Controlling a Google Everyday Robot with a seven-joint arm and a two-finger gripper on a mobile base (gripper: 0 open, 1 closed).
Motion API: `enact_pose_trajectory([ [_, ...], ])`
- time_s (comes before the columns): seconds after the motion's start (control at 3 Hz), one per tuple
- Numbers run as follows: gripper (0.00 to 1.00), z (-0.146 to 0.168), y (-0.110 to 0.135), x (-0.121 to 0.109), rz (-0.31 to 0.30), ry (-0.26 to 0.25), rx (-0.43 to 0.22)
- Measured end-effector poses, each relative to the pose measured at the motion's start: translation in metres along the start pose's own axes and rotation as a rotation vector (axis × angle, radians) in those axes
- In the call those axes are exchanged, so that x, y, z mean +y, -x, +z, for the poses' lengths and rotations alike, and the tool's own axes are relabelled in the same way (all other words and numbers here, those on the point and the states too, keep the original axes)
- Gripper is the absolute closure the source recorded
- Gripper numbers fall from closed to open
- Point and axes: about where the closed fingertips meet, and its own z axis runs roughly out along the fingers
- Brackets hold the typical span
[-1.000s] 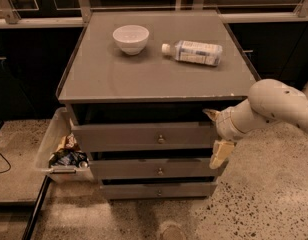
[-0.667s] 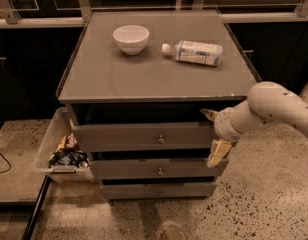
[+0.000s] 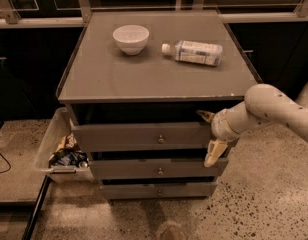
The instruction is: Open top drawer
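My claw (image 3: 208,136), spread apart, straddles the right end of the wide grey knobbed top drawer (image 3: 124,136), under the worktop's (image 3: 144,76) front-right corner. An off-centre pull may skew and jam it.

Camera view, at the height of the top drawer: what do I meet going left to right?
Clear plastic bin holding snack packets → top drawer with its round knob → gripper at the drawer's right end → pale arm running off the right edge.
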Motion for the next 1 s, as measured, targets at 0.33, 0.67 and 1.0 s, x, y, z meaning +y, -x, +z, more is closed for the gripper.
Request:
enact_pose_trajectory([
  [0.33, 0.19, 0.0, 0.0, 0.0, 0.0, 0.0, 0.0],
  [0.67, 0.42, 0.0001, 0.0, 0.0, 0.0, 0.0, 0.0],
  [1.0, 0.65, 0.0, 0.0, 0.0001, 0.0, 0.0, 0.0],
])
